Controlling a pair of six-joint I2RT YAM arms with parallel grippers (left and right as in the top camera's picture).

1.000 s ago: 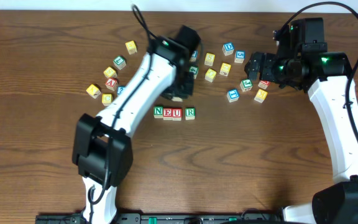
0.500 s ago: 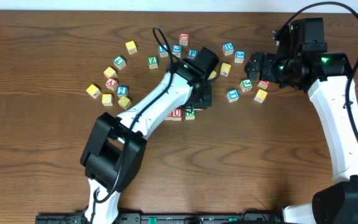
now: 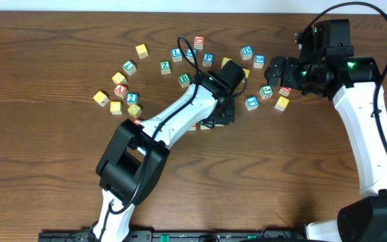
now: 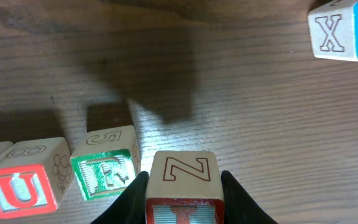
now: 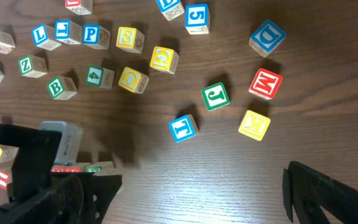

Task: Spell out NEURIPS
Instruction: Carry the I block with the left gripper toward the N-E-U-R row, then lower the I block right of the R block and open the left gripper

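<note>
Lt claw [image 4: 182, 200] has swung across & dropped low beside R [image 4: 104, 177], clamped on a cube [image 4: 180, 169]: Z on top, red-framed face in front, prob. the I. R sits just beside the claw, not touching the cube; U [image 4: 20, 186] is beyond R. So I looks abt to land, w/ P & S left to do. Rt claw [image 5: 191, 193] gapes wide, empty. Worktop [image 3: 281, 181]: dark wood grain. Room: only a pale strip past the far edge.
</note>
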